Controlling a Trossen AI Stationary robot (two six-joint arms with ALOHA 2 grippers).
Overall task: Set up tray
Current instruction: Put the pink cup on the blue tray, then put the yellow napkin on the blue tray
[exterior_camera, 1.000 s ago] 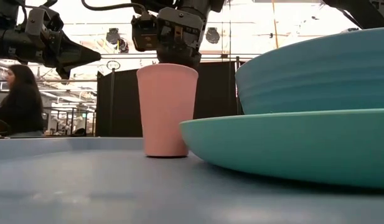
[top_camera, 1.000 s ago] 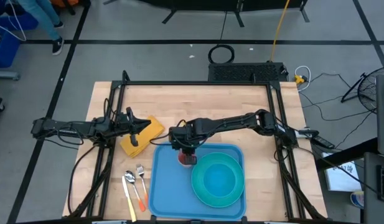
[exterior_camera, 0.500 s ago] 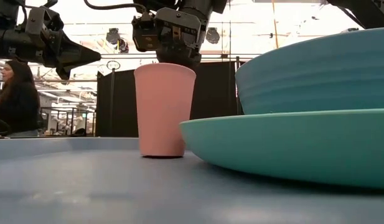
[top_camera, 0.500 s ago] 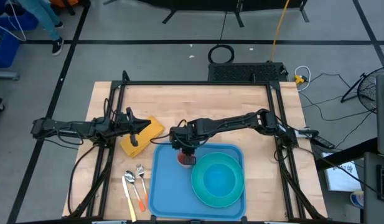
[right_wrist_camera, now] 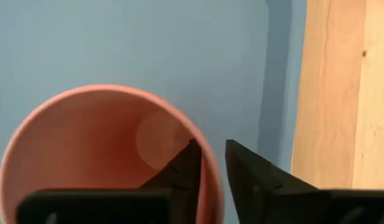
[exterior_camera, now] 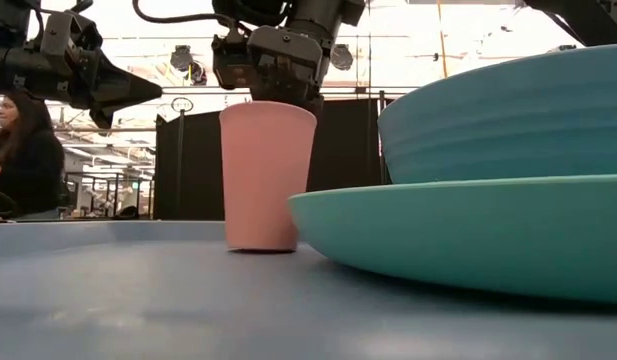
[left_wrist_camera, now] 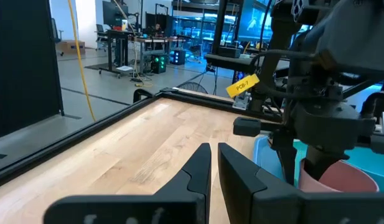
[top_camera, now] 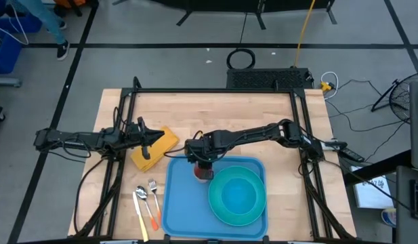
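A pink cup [top_camera: 203, 173] stands upright on its base at the far left corner of the blue tray [top_camera: 185, 203]. My right gripper [right_wrist_camera: 210, 149] points down at the cup [right_wrist_camera: 92, 149], slightly open, with one finger inside the rim and one outside. A teal plate [top_camera: 237, 196] holding a blue bowl lies on the tray's right half. My left gripper [left_wrist_camera: 215, 149] hovers level and shut above the table's left side, over a yellow cloth [top_camera: 154, 152], holding nothing. My right gripper stands astride the cup's rim [right_wrist_camera: 205, 163] from above, on the cup's far side. Bare tray shows between the outer finger [right_wrist_camera: 241, 162] and the cup wall. Whether the inner finger [right_wrist_camera: 188, 158] touches the wall, I cannot tell. The cup rests on the tray.
A spoon, a fork and a knife [top_camera: 148, 200] lie on the wood just left of the tray. The plate's rim [exterior_camera: 438, 225] sits close beside the cup [exterior_camera: 266, 175]. A black frame borders the table. A person sits in the room beyond.
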